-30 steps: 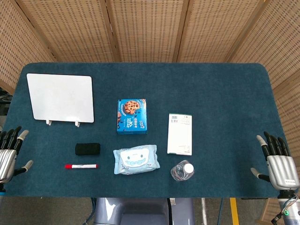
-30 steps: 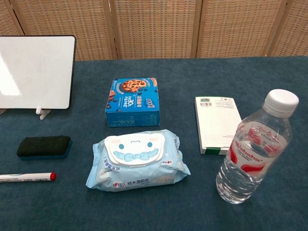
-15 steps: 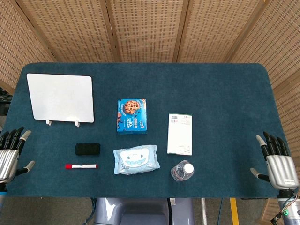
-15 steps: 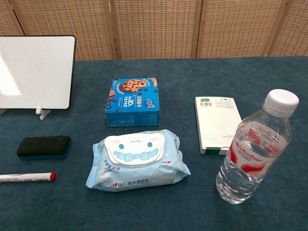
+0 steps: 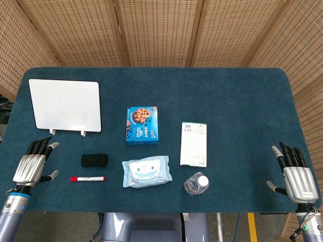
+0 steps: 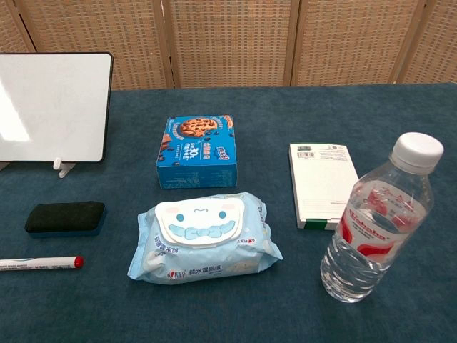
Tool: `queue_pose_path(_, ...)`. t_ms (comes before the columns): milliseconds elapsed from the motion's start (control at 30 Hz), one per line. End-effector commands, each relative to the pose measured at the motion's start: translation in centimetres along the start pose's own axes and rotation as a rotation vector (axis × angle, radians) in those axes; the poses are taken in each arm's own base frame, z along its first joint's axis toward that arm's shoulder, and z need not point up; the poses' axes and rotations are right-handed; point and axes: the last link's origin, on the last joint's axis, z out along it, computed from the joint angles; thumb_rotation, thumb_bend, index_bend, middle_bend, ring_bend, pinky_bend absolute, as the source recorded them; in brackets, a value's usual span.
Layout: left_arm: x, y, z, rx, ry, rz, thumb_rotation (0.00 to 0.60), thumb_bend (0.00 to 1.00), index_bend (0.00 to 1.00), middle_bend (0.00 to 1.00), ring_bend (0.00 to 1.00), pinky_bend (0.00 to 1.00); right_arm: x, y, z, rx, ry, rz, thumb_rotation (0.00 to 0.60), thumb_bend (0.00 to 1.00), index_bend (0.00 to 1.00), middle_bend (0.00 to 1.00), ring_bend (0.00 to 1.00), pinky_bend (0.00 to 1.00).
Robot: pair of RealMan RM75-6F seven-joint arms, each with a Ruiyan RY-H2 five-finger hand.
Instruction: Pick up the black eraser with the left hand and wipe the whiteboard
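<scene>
Moved since half a second ago: left hand [image 5: 30,169], now further in over the table [image 5: 242,101] from its near left edge; right hand [image 5: 298,179] shifted slightly inward at the near right edge. All items on the table unchanged.

Left hand: palm down, fingers [image 5: 40,146] spread wide, holding nothing. Seen in head view only.

Right hand: palm down, fingers [image 5: 286,154] spread wide, holding nothing. Seen in head view only.

Eraser [image 5: 94,160]: black, lying flat, to the right of the left fingers, apart from them and untouched.

Whiteboard [image 5: 65,105]: propped on small white feet, just beyond the left fingertips, its face showing no marks that can be made out.

Marker [image 5: 87,178]: red cap, lying flat, just nearer than the eraser, right of the left thumb.

Cookie box [image 5: 142,124]: blue, well right of the left fingers.

Wipes pack [image 5: 146,171]: pale blue, just right of the eraser.

White box [image 5: 194,143]: flat, between the hands.

Bottle [image 5: 196,184]: clear, white cap, upright, well left of the right fingers.
</scene>
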Motion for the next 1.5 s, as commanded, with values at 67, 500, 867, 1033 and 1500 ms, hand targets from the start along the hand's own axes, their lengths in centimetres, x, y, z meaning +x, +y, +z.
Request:
queue_pose_path(67,-0.8,1.9,2.3,-0.003,-0.03,-0.011,0.6,0.26,0.25,0.0,0.0,0.0,0.0,0.1,0.0,-0.002,0.003,0.005,0.6,0.16,0.03,0.0,0.0,0.0)
queue_pose_path(500,-2.7,6.8,4.2,-0.064,-0.09,0.035,0.6,0.26,0.29,0.0,0.0,0.0,0.3,0.2,-0.1,0.0,0.01,0.021,0.6,0.17,0.03,0.0,0.0,0.0)
queue_pose_path(867,-3.7,7.8,5.1,-0.052,-0.127,0.109,0.6,0.25,0.3,0.0,0.0,0.0,0.4,0.3,0.0,-0.001,0.016,0.045,0.6,0.18,0.03,0.0,0.0,0.0)
queue_pose_path(1033,-4.1,8.2,5.4,-0.05,-0.131,0.126,0.6,0.25,0.3,0.0,0.0,0.0,0.4,0.2,-0.1,0.004,0.016,0.046,0.6,0.18,0.03,0.0,0.0,0.0)
queue_pose_path(1500,-4.9,9.1,6.2,-0.04,-0.148,0.151,0.6,0.25,0.3,0.0,0.0,0.0,0.5,0.2,-0.1,0.005,0.012,0.054,0.6,0.18,0.03,0.0,0.0,0.0)
